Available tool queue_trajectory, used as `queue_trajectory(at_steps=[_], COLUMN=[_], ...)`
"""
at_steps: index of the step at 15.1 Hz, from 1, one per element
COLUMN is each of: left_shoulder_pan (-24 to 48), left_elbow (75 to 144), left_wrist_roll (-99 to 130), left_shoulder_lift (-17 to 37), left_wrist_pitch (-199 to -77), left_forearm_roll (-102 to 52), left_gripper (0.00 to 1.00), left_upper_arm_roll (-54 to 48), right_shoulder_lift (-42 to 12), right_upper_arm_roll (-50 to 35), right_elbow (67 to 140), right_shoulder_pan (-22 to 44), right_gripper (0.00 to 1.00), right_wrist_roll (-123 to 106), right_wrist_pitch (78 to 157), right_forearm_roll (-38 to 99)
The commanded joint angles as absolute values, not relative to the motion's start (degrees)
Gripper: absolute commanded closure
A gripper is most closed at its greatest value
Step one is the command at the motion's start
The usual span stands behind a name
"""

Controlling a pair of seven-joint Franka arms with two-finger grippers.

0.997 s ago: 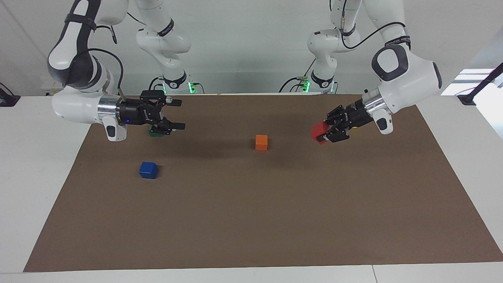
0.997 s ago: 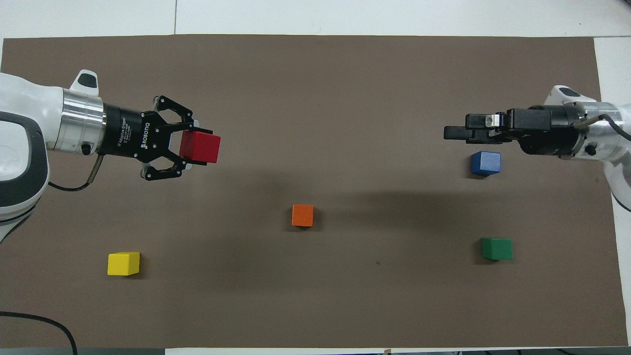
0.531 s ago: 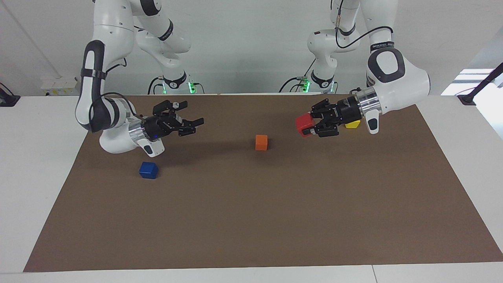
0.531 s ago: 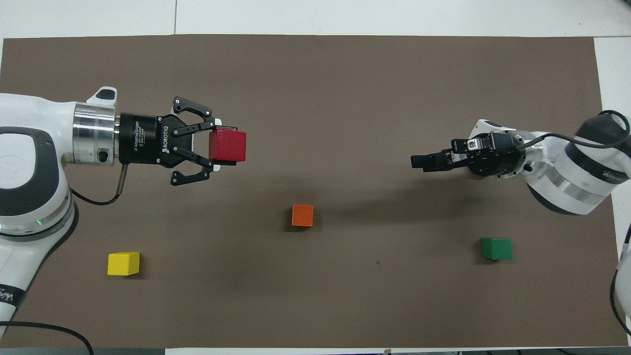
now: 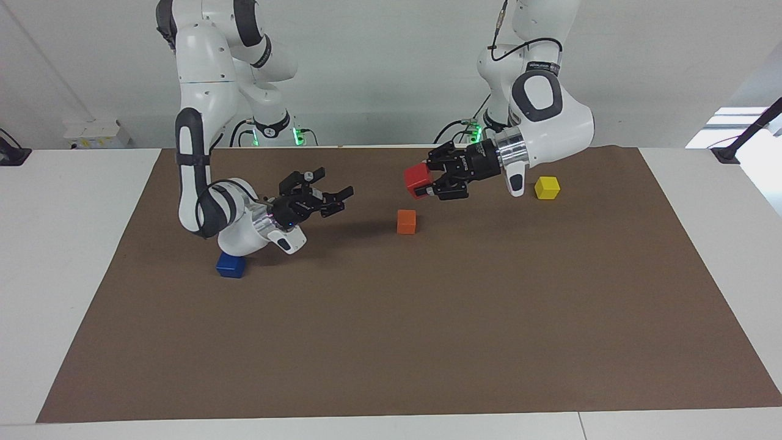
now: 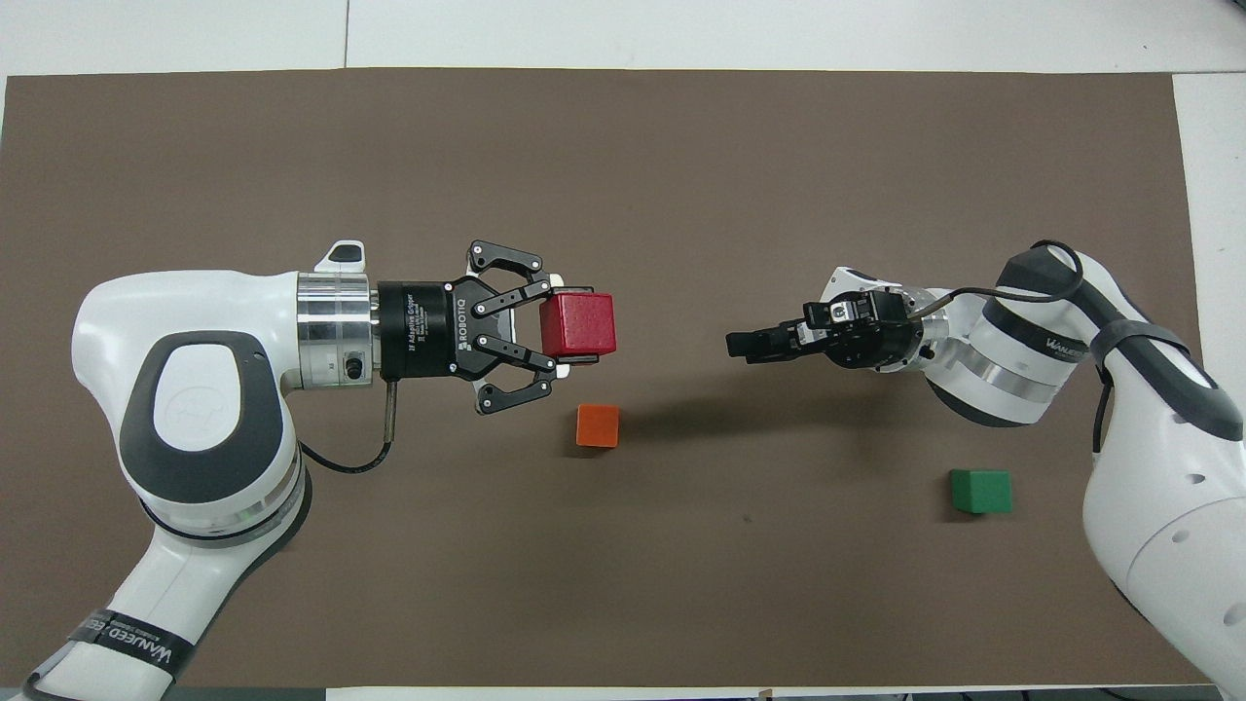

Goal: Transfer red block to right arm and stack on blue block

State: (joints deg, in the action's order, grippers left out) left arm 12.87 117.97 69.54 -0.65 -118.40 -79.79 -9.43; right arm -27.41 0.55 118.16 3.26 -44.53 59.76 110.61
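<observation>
The red block (image 5: 418,179) hangs in the air over the middle of the mat, above the orange block (image 5: 406,221), and could drop if the left gripper (image 5: 431,181) lets go before the other has closed on it. The left gripper clamps the red block between its 2 fingertips. The right gripper (image 5: 338,197) is spread wide, empty and apart from the block, and seems tilted, which may spoil the handover.
</observation>
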Motion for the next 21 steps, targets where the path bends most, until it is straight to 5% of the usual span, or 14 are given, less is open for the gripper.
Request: queue_trajectory(at_steps=[1,10,21], left_shoulder_pan=[15.6,20.1,22.1], left_elbow=[118.6,118.3,118.0], left_wrist_roll=[74.8,88.1,86.3], left_shoulder_lift=[-3.0,-5.1,-1.2], left_wrist_pitch=[-121.0,-142.7,-148.7], left_forearm_roll=[-80.9,-77.9,-77.4], left_gripper=[1.0,1.0,1.0], left_upper_arm_roll=[-9.0,-17.0,-17.1], right_shoulder_lift=[-27.5,-27.5,-27.7], right_upper_arm_roll=[0.4,0.4,0.4], right_elbow=[117.8,116.3,116.4], right_shoulder_pan=[4.7,8.9,10.0], right_gripper=[0.01,0.01,0.01], right_wrist_roll=[-45.4,-47.0,-48.2], right_wrist_pitch=[60.2,68.6,69.2], right_forearm_roll=[113.4,115.8,116.0])
